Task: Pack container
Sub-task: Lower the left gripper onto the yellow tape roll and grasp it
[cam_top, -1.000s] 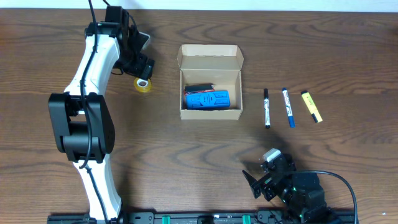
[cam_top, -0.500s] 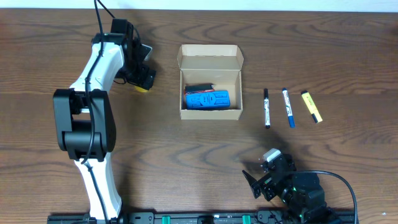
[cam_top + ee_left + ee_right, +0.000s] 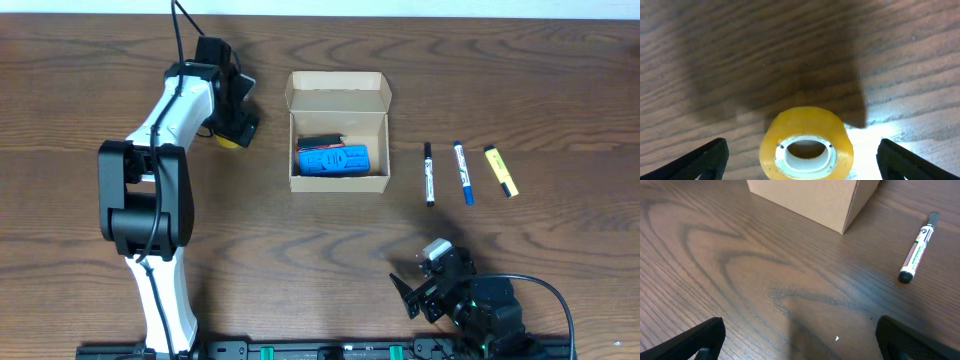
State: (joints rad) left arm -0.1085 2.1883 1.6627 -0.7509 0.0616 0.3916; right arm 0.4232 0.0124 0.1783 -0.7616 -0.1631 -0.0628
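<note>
The left gripper (image 3: 802, 159) is hanging over a yellow tape roll (image 3: 806, 149) at the far left of the table (image 3: 300, 250). Its fingers are spread wide, one on each side of the roll and apart from it, holding nothing. The roll is lying flat with its white core facing up, so it has no long axis and the fingers only need to straddle it. From the wrist view it is hard to tell whether the fingertips are down level with the roll, so the grasp is probably not ready to close.

The container (image 3: 337, 98) is sitting open just to the right of this arm, flap folded back on the far side, with a blue object (image 3: 332, 160) lying in its near half. The left arm is much the nearer to both roll and box. The right gripper (image 3: 801, 341) is resting near the front edge, fingers wide and empty, close to a black marker (image 3: 429, 173).
</note>
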